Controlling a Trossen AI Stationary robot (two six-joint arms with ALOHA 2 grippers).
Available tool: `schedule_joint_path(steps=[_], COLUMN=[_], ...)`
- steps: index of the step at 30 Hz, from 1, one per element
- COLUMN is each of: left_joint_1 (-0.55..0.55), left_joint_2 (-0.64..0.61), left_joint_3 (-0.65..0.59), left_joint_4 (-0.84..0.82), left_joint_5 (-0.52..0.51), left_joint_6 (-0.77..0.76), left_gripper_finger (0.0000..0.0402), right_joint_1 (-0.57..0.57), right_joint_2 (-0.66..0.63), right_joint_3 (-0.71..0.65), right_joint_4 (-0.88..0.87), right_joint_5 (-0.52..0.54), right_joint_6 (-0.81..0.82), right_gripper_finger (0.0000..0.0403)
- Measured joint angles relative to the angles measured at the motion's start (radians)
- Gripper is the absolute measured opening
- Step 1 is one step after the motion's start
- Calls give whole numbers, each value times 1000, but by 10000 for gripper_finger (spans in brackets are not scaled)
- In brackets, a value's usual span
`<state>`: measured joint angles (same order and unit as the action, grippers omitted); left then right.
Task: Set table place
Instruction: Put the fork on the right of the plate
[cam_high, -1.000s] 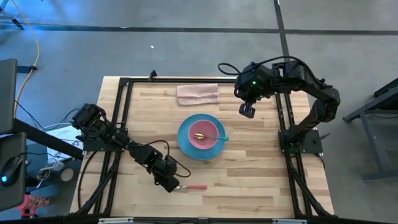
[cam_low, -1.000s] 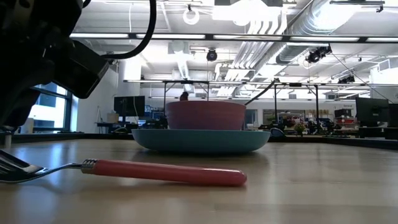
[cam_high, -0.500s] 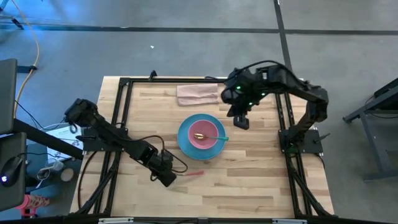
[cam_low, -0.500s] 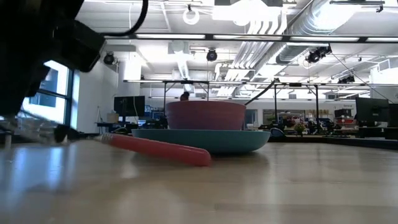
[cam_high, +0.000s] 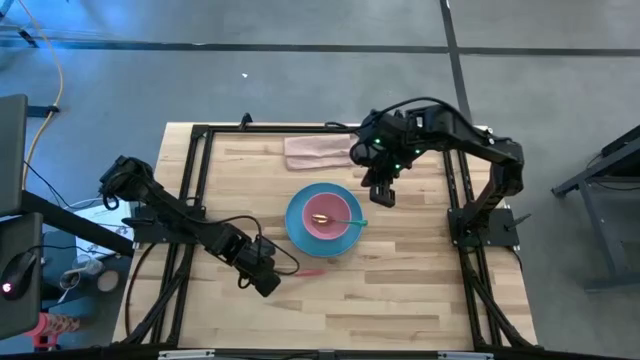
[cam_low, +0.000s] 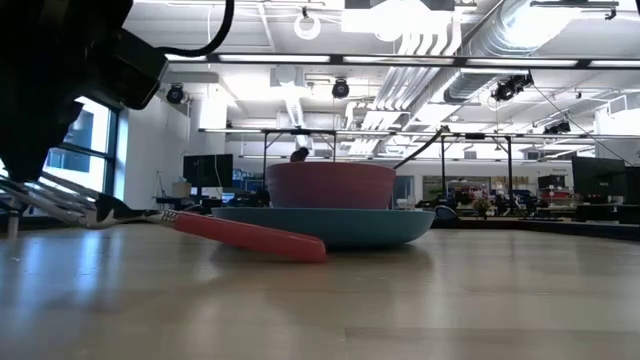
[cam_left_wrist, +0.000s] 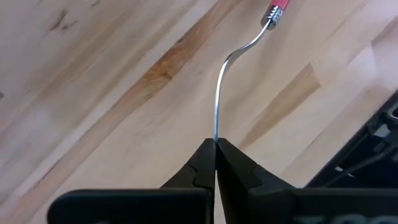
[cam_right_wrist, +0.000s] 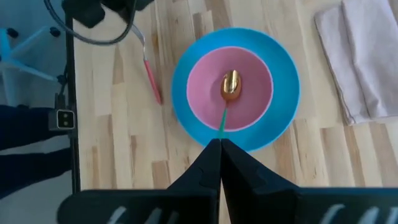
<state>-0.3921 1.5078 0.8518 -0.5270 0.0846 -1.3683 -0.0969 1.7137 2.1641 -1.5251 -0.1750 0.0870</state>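
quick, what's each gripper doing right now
left gripper: shut on the fork, at its tines.
right gripper: shut, empty, above the plate.

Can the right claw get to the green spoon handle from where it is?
Probably yes. The right claw hovers shut just beside the blue plate, and the spoon lies in the pink bowl with its green handle sticking out toward that claw. Nothing sits between them; the left claw is away holding the fork.
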Motion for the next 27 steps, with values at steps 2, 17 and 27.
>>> schedule_joint_path(steps=[2,17,27], left_joint_1=[0,0,0], left_joint_2=[0,-1,-1], left_joint_3=[0,127,359], left_joint_4=[-3,-67,-343], left_joint_5=[0,-10,-131], left_joint_6=[0,37,82], left_gripper_finger=[0,0,0], right_joint_1=[6,67,111], right_joint_2=[5,10,10], right_joint_3=[-17,-611,-662], right_joint_4=[7,606,786], right_joint_5=[-23,-418,-436], right_joint_6=[-6,34,58], right_gripper_finger=[0,24,91])
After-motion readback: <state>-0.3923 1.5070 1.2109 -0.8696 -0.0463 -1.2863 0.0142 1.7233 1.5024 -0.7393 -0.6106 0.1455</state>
